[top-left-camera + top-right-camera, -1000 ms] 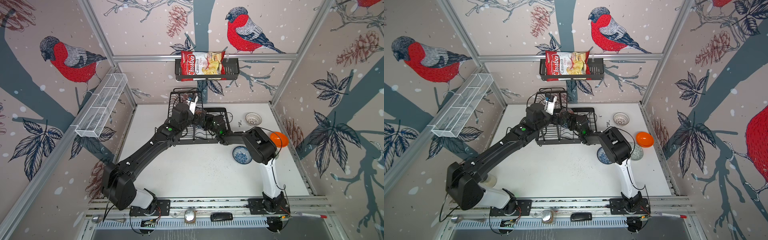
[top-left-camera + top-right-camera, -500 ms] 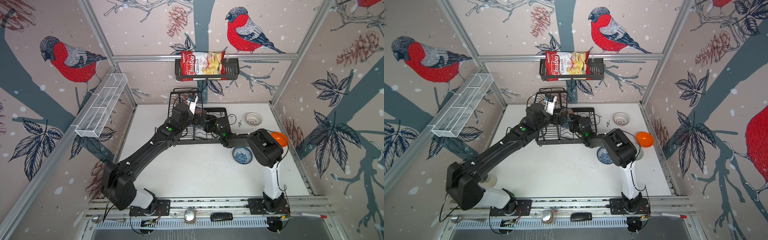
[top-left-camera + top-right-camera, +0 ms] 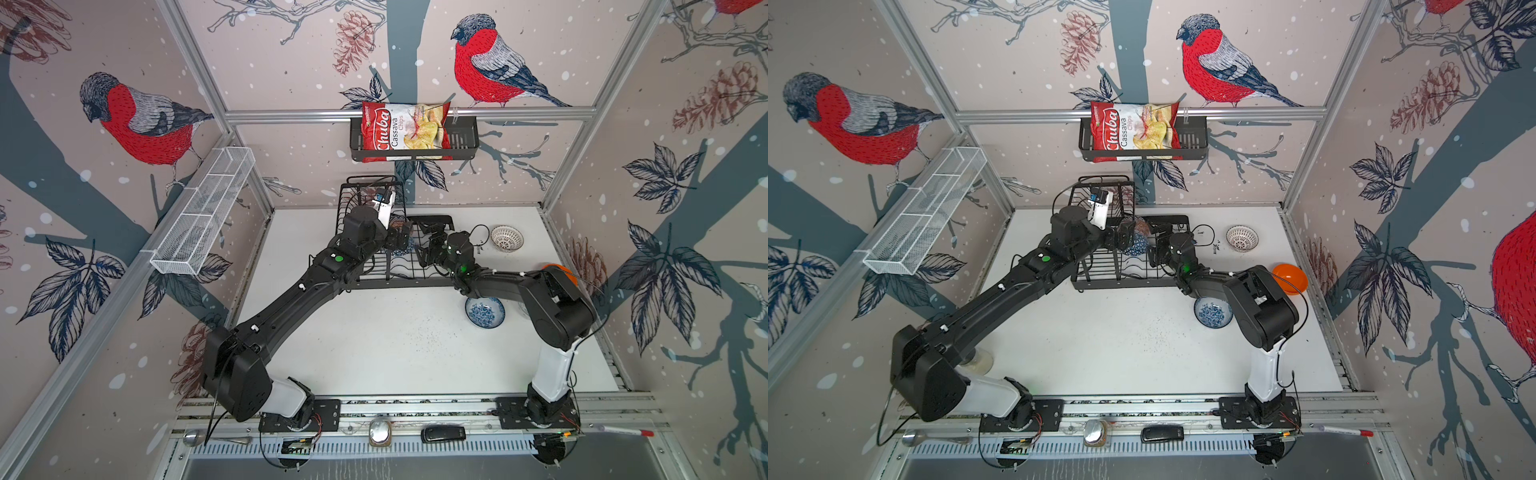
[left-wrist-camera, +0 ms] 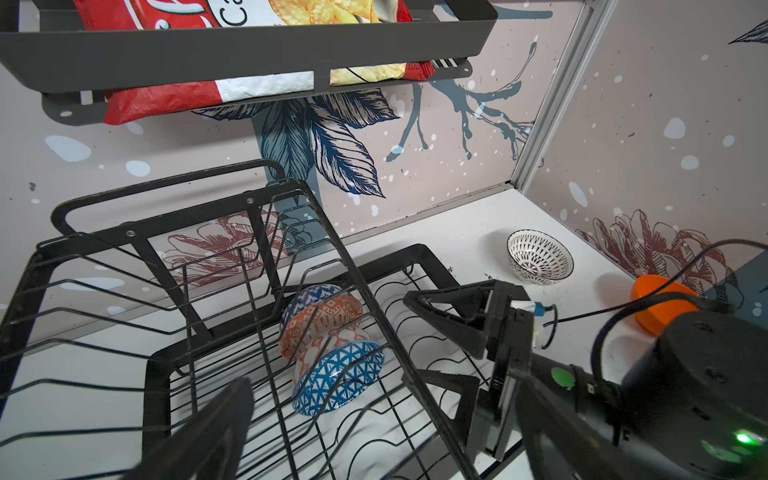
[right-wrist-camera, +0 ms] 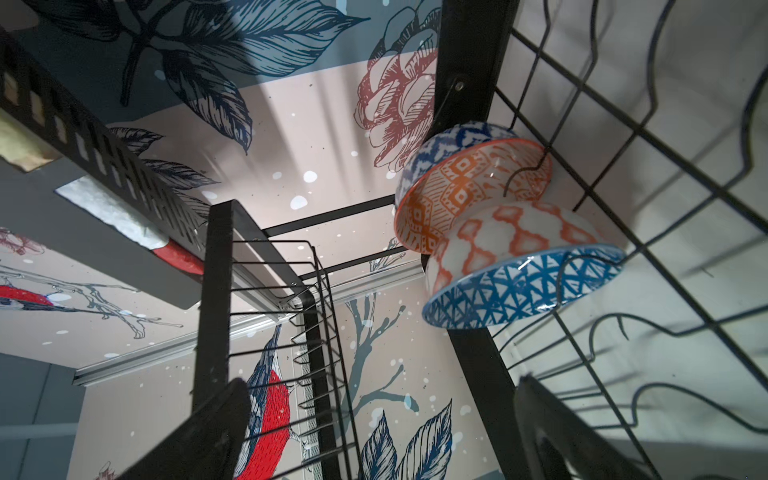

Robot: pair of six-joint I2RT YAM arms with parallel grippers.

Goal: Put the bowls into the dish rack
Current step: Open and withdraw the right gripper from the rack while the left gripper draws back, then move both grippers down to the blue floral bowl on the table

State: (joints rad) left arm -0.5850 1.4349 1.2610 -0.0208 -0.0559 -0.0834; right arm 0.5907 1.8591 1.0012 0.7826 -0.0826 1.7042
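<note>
The black wire dish rack (image 3: pixel 390 283) (image 3: pixel 1121 284) stands at the back of the table. Two bowls lean on edge together in its lower tray: an orange-white patterned bowl (image 4: pixel 322 320) (image 5: pixel 469 191) and a blue triangle-patterned bowl (image 4: pixel 340 376) (image 5: pixel 523 286). My left gripper (image 3: pixel 399 239) (image 4: pixel 382 436) hovers open just left of them, holding nothing. My right gripper (image 3: pixel 424 243) (image 5: pixel 380 436) is open and empty, a little to their right over the tray. On the table lie a white lattice bowl (image 3: pixel 506 238), a blue-white floral bowl (image 3: pixel 484 312) and an orange bowl (image 3: pixel 1290 278).
A black slatted basket (image 3: pixel 461 141) with a chips bag hangs on the back wall above the rack. A white mesh shelf (image 3: pixel 203 216) runs along the left wall. The rack's raised upper tier (image 4: pixel 174 232) stands beside my left gripper. My right arm's elbow (image 3: pixel 557 316) overhangs the table's right side.
My right gripper has opened wide and drawn back to the right, away from the bowls in the rack. The left arm has stayed where it was.
</note>
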